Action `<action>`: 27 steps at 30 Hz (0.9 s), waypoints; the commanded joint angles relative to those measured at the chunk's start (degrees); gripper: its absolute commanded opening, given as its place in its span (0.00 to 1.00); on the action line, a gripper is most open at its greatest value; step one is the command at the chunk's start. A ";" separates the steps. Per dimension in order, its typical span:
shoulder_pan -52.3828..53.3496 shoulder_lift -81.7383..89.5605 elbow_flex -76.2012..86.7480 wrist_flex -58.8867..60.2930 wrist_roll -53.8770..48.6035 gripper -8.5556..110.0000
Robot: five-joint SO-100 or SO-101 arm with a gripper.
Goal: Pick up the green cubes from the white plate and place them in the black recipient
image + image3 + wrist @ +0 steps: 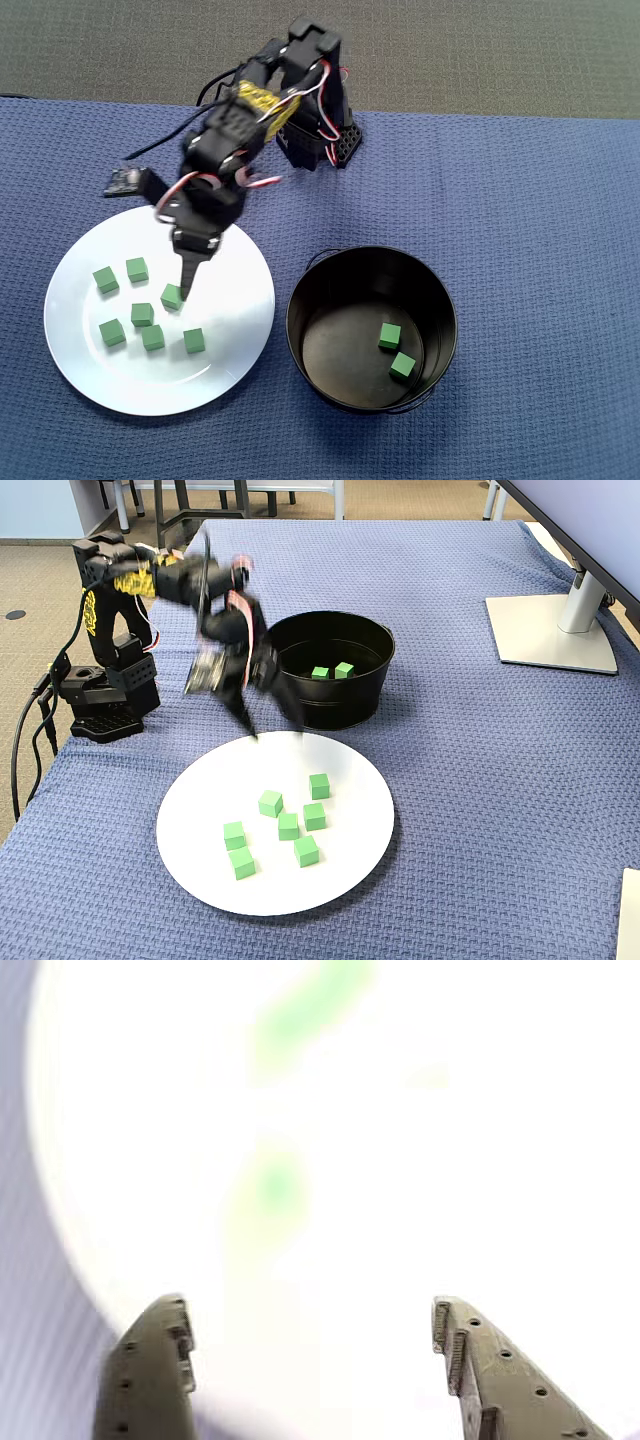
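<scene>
So the arm is reaching out over the white plate [90, 370], hand [186, 284] pointing down at the upper part of it in the overhead view. In the wrist view the two fingers [150, 1380] are spread wide apart with nothing between them, just blown-out white plate and a couple of blurry green smudges. The hand [275, 725] is motion-blurred in the fixed view, so I can't read much from that one, except that it sits over the plate's far edge, near the bucket.

Cube count: seven green cubes [143, 314] sit on the plate in a loose cluster. From above, two are up top toward the left, one is right at the fingertip (can't tell if it's touching), and four more are lower down. The fixed view shows the same seven [288, 826] bunched around the middle of the plate.

The black recipient [440, 300] sits just beside the plate, to its right in the overhead view, not touching as far as I can see. Two more cubes [390, 336] are already on its floor, near each other toward the right side. The fixed view shows those two [344, 669] as well.

Everything's on a table [520, 200] covered in blue cloth. A monitor stand [560, 630] sits off on the far right of the fixed view.
</scene>
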 commanded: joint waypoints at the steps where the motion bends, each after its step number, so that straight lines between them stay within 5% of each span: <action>1: 5.01 -2.72 -4.66 -2.64 4.31 0.24; 7: 5.45 -8.26 -5.27 -5.45 13.97 0.20; 27: 3.96 -19.60 -15.82 0.70 9.67 0.25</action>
